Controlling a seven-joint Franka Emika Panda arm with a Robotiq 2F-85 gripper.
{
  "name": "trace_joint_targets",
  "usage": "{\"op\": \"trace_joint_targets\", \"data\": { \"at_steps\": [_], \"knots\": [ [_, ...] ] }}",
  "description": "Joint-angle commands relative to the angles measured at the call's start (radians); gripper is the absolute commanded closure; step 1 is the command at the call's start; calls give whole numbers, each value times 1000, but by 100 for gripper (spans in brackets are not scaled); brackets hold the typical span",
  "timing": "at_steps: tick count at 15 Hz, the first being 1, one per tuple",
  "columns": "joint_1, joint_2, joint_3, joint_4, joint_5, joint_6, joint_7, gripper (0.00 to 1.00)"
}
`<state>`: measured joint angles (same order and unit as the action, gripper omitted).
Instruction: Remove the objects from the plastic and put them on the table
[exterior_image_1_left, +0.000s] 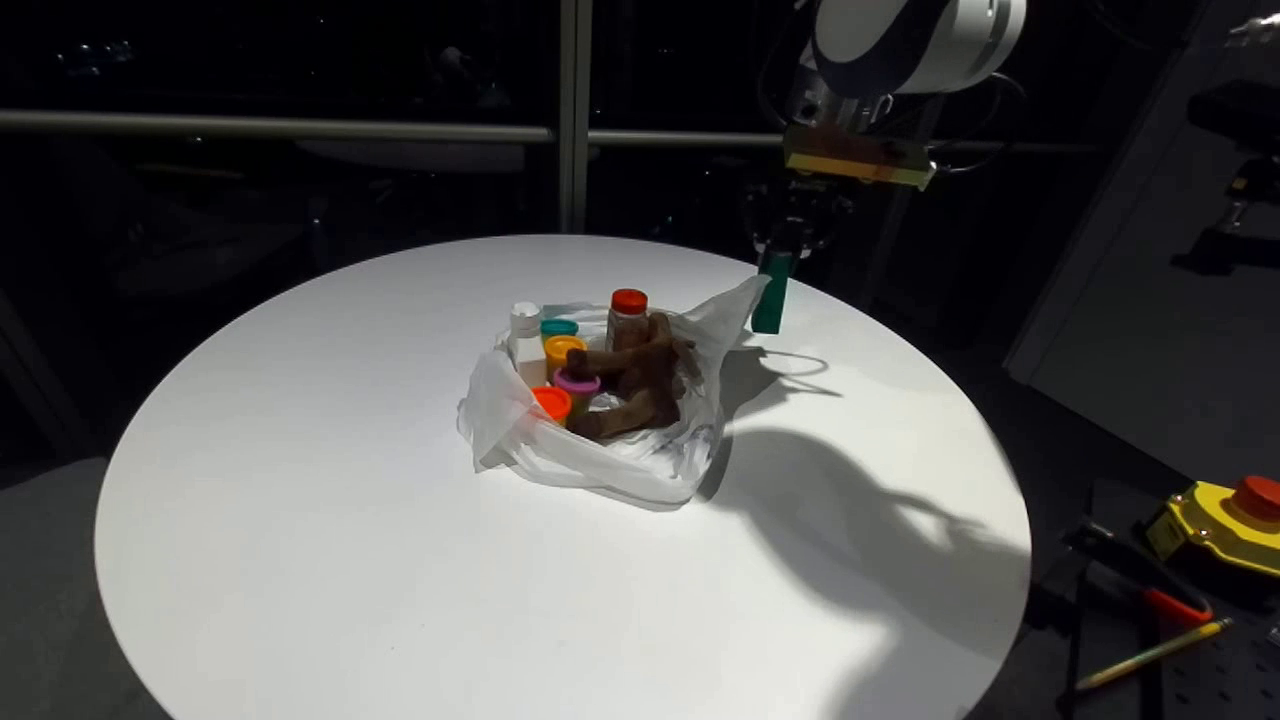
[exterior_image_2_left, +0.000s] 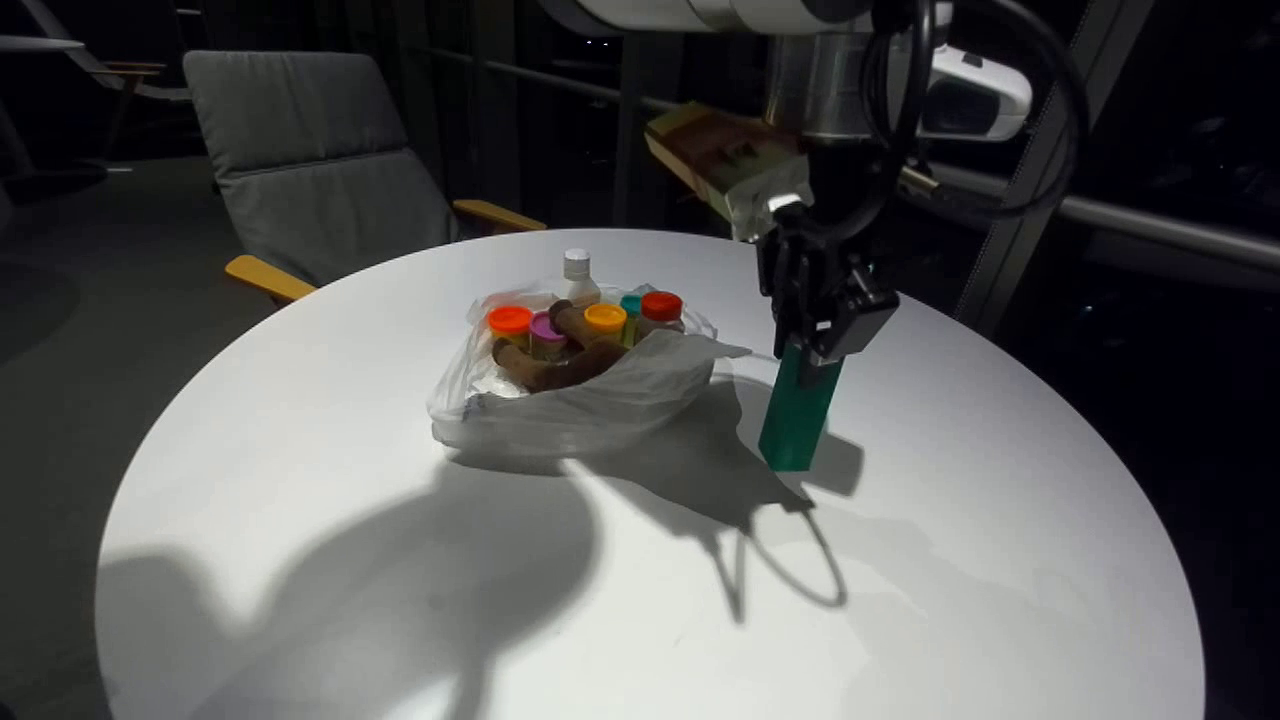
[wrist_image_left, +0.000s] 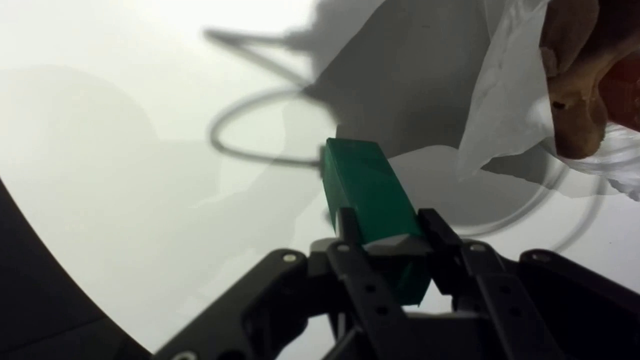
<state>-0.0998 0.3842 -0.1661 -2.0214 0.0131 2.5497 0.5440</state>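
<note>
While the fingers (wrist_image_left: 437, 227) clamp the green block (wrist_image_left: 375, 192), tilted over the desk (exterior_image_2_left: 1000, 600), base contact unclear: straighten it, lower gently, release only once it stands; retreat away from the plastic bag (exterior_image_2_left: 600, 410), other objects (exterior_image_1_left: 645, 380) inside.

From my remote seat I see a round white tabletop (exterior_image_1_left: 380, 540), and sitting right on it is a crumpled, kinda see-through white plastic bag (exterior_image_2_left: 590, 415), mouth wide open. Big dark shadows (exterior_image_2_left: 450, 550) start right at the bag's base and sprawl away from it.
</note>
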Motion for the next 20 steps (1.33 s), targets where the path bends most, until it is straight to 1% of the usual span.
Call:
{"op": "trace_joint_targets", "data": {
  "at_steps": [1, 5, 9, 10, 11, 12, 13, 15, 16, 17, 19, 20],
  "knots": [
    [8, 103, -5, 113, 37, -4, -29, 90],
    [13, 180, -12, 181, 40, -17, -28, 90],
    [11, 209, -10, 215, 49, -26, -32, 90],
    [11, 207, -9, 214, 50, -25, -35, 40],
    [13, 206, -10, 214, 48, -21, -36, 38],
    [13, 201, -10, 209, 49, -17, -40, 34],
    [15, 192, -9, 199, 48, -13, -43, 25],
    [26, 168, -17, 176, 38, 2, -38, 12],
    [32, 155, -22, 165, 34, 10, -32, 3],
    [42, 137, -30, 150, 26, 23, -23, 1],
    [74, 105, -61, 130, -6, 29, 10, 0],
    [97, 81, -80, 123, -29, 11, 28, 0]
  ]
}}
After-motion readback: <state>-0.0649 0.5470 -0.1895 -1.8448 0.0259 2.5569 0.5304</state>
